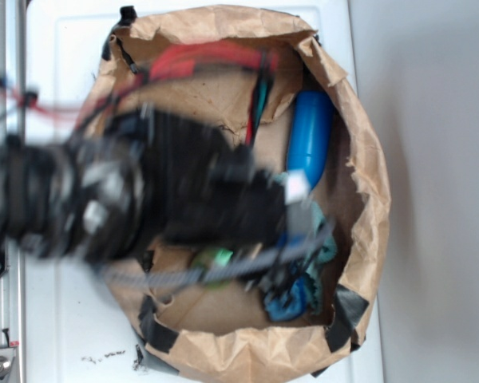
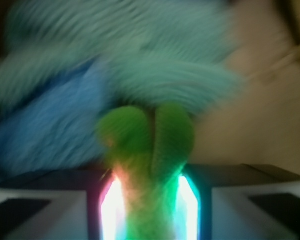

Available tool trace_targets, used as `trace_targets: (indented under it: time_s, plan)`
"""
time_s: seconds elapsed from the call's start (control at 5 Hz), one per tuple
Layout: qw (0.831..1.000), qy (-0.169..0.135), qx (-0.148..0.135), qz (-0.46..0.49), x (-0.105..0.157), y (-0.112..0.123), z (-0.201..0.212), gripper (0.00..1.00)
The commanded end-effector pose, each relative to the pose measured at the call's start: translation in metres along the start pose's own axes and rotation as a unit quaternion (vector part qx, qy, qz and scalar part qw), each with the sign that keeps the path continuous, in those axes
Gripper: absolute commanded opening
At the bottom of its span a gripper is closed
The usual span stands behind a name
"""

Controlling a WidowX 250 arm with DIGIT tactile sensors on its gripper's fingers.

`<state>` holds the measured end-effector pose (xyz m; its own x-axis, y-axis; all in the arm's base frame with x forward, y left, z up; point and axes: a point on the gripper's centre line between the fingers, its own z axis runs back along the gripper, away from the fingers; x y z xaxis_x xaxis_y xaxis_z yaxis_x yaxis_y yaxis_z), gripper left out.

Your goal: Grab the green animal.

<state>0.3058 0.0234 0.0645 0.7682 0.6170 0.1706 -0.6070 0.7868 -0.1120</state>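
Note:
In the wrist view the green animal [image 2: 162, 140], a lime-green plush with two rounded lobes, sits squeezed between my gripper's [image 2: 149, 200] glowing pads [image 2: 112, 212]. The gripper is shut on it. Beyond it lie a teal terry cloth [image 2: 155, 65] and a blue sponge [image 2: 50, 130]. The arm in the exterior view is heavily blurred. There the black arm reaches from the left into the paper bag, and the gripper [image 1: 297, 199] is over the bag's middle. A small lime-green patch [image 1: 217, 258] shows below the arm, and I cannot tell whether it belongs to the animal.
A crumpled brown paper bag [image 1: 367, 175] with black tape at its rim surrounds everything. Inside are a blue cylinder [image 1: 310, 136], the teal cloth [image 1: 326, 249] and the blue sponge [image 1: 291, 302]. The bag stands on a white surface [image 1: 64, 335].

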Motion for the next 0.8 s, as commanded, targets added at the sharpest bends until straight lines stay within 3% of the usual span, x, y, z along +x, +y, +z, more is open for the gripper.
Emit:
trace_targets:
  time_s: [0.0,0.2,0.4,0.6]
  plan:
    - [0.999,-0.039,-0.034,0.015,0.043,0.039,0.067,0.0]
    - [0.998,-0.06,-0.037,-0.005,0.041,0.049,0.09,0.0]
    - [0.993,-0.108,-0.03,-0.021,0.024,0.044,0.117,0.0]
    - [0.991,-0.132,-0.011,-0.031,0.017,0.031,0.14,0.0]
